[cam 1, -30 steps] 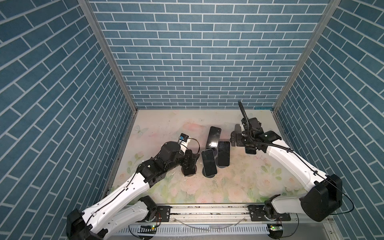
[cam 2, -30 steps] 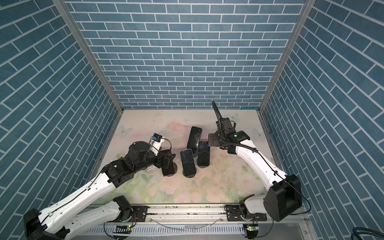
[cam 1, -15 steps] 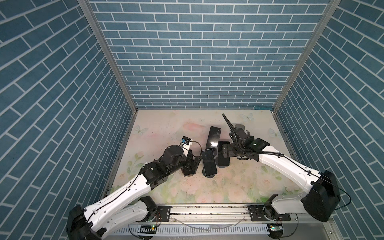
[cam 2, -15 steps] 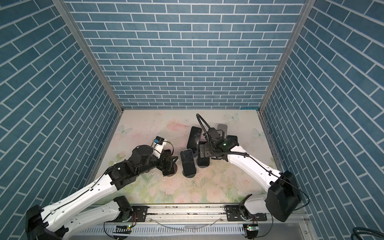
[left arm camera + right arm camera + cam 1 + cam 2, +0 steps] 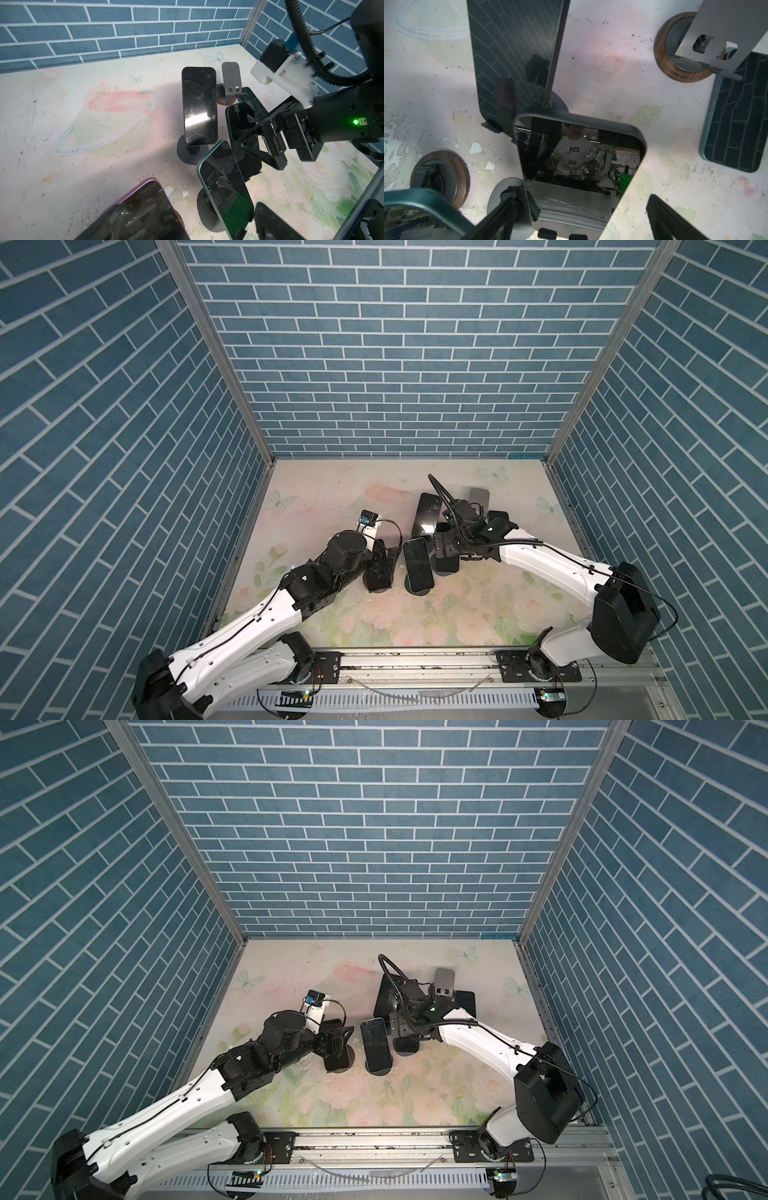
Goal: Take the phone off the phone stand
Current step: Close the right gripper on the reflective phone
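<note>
I look at the table (image 5: 332,489) and see a bunch of phones close together in the middle. The one I want is the dark phone (image 5: 579,158). It leans on its stand (image 5: 448,570), a little to the right of the middle. My right gripper (image 5: 446,549) reaches in from the right and sits low over this phone. Its jaws are spread wide. In the right wrist view the phone is between the two fingers (image 5: 662,216). One finger is clear of the phone's edge. The other finger is right by the edge, and I cannot tell if it touches. The bottom end of the phone sits in the stand, so it is not out yet.

Just left of the dark phone, a phone with a teal edge (image 5: 417,564) leans on a stand of its own. Farther back, a black phone (image 5: 428,514) stands on another stand. On the far right of the bunch there is a grey stand (image 5: 478,498) with no phone on it. A flat phone (image 5: 735,116) lies on the table just beside that stand.

My left gripper (image 5: 384,562) is on the left side of the bunch. It is well above the table, right by a phone with a purple edge (image 5: 135,212). Its jaws are spread wide too. I cannot tell if it touches that phone.
</note>
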